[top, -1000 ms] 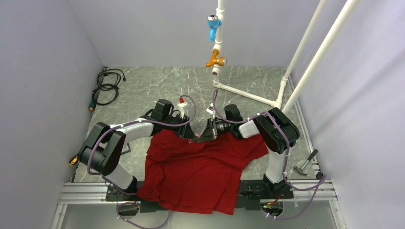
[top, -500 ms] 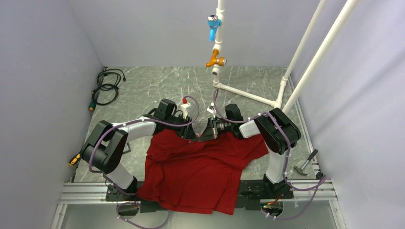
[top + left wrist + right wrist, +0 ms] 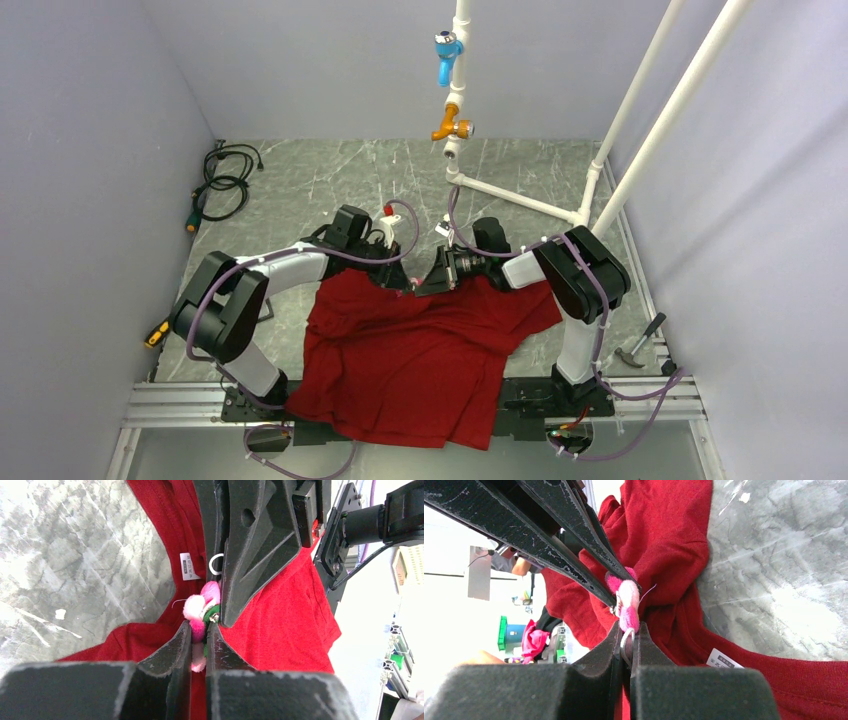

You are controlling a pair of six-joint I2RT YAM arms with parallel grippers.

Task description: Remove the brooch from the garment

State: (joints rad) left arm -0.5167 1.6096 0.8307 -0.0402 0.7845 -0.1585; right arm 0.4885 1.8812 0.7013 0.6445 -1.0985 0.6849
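**Where the collar dips, a brooch (image 3: 201, 611) is pinched from both sides**

Pink and white and fuzzy, with a bit of green, the brooch lies on the far collar edge of the red T-shirt (image 3: 420, 360). My left gripper (image 3: 199, 628) is pressed together on its pink fluff. My right gripper (image 3: 627, 631) faces it from the opposite side, tips nipping a small metal ring (image 3: 626, 645) just under the fluff. The two sets of fingertips nearly touch over the brooch. A white label (image 3: 186, 566) sits inside the collar just beside it. The shirt lies crumpled on the grey marbled table (image 3: 300, 180), hem toward my bases.
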